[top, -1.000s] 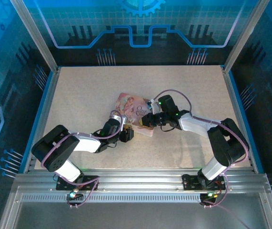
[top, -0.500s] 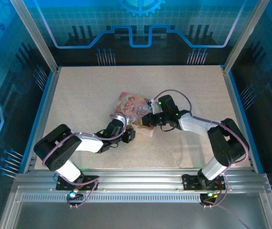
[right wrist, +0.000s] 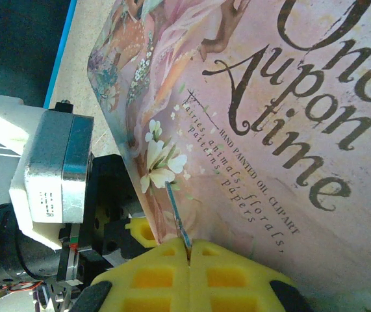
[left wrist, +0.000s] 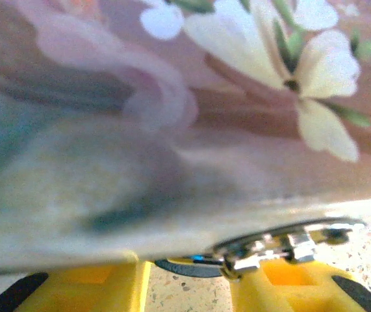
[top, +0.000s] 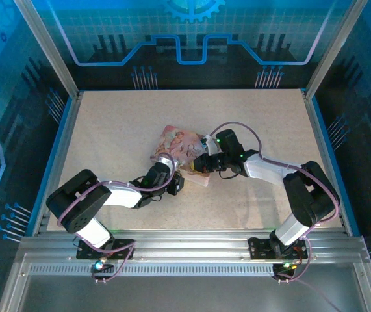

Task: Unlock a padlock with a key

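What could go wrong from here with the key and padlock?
1. The right gripper pinches the thin key by one end only; it may twist or slip under load.
2. The padlock sits tight under the edge of the tin box, over one finger of the left gripper, not between the two; closing may miss it or shove the box.

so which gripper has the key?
The right gripper: its yellow fingers are pinched shut on the thin key. The left gripper is open, at the padlock.
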{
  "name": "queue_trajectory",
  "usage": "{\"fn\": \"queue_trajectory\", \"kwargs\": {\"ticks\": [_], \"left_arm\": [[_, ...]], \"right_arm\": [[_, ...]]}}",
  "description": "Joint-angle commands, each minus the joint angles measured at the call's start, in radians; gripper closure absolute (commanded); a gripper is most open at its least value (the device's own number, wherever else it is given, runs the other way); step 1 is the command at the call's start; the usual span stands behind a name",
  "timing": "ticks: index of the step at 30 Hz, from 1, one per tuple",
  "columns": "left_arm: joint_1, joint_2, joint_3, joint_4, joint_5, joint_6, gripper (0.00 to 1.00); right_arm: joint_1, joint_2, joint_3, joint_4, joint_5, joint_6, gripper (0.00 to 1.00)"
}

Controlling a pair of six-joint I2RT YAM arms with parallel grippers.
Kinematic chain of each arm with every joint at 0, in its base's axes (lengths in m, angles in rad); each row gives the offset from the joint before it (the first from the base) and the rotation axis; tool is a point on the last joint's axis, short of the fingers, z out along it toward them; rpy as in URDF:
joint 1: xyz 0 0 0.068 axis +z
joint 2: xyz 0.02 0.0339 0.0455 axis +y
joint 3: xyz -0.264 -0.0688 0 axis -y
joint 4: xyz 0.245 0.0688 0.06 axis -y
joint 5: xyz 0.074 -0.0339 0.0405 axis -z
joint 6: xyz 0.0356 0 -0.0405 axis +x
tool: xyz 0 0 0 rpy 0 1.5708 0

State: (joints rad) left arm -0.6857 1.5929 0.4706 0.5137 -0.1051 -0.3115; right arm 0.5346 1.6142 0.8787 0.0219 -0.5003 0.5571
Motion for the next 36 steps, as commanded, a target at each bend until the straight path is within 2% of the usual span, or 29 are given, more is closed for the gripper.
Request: {"fn": "queue_trajectory", "kwargs": {"ticks": [1,16,36], "left_arm": [[-0.012,-0.014,0.041,0.031,-0.013,0.012,0.64],[-0.016,-0.064,0.034,0.026,0.015,-0.027,0.59],[-0.018,-0.031,0.071,-0.024,0.02,-0.044,0.61]], "right_arm": [[-0.005,0.017,-0.031,-0.077,0.029,0.006,0.96],[-0.005,0.016,-0.032,-0.074,0.028,0.007,0.96],[-0.006,0.017,-0.04,-0.062,0.028,0.014,0.96]]}}
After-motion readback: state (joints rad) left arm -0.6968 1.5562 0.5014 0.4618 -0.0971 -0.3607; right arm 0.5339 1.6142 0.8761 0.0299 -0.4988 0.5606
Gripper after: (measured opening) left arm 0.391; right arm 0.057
